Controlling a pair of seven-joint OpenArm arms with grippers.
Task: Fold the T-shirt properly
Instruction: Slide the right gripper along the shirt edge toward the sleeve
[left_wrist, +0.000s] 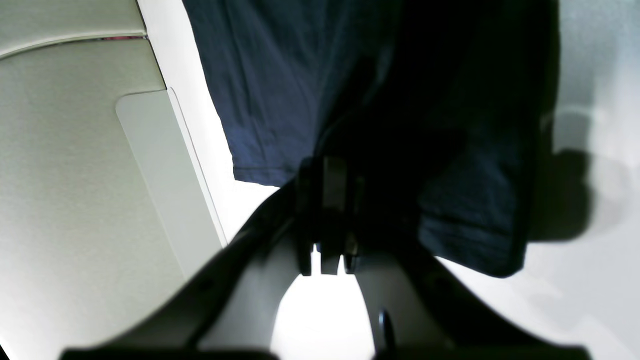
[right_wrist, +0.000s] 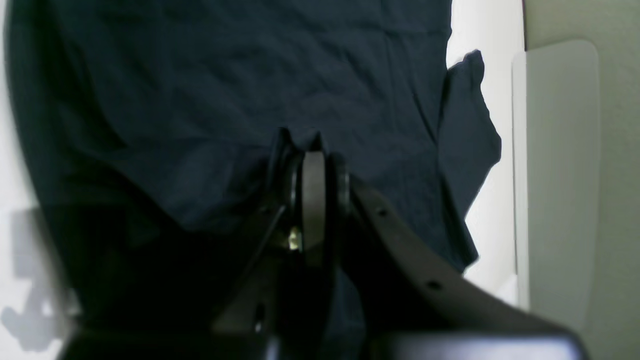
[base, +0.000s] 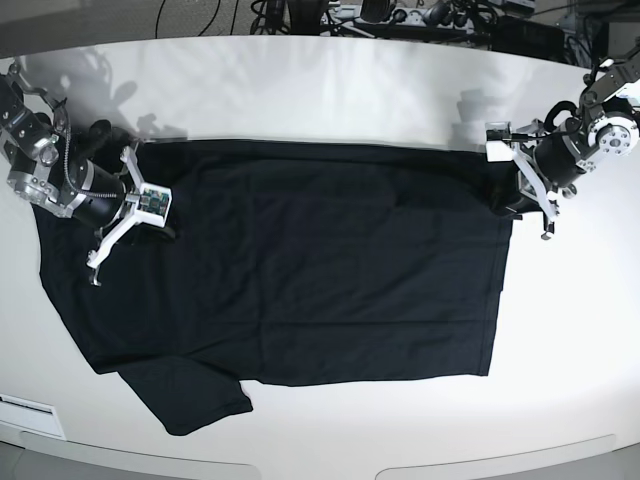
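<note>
The black T-shirt (base: 320, 270) lies spread across the white table (base: 330, 90), with one sleeve (base: 195, 400) sticking out at the front left. My right gripper (base: 168, 230) is at the shirt's left part. In the right wrist view it (right_wrist: 312, 155) is shut on a pinched fold of the shirt (right_wrist: 250, 75). My left gripper (base: 503, 203) is at the shirt's right edge. In the left wrist view it (left_wrist: 325, 175) is shut, with the dark cloth (left_wrist: 280, 75) bunched against its fingers and lifted beside them.
Cables and equipment (base: 400, 15) lie along the table's far edge. A white label (base: 25, 405) sits at the front-left rim. The table's front rim shows in the left wrist view (left_wrist: 190, 150) and in the right wrist view (right_wrist: 517, 150).
</note>
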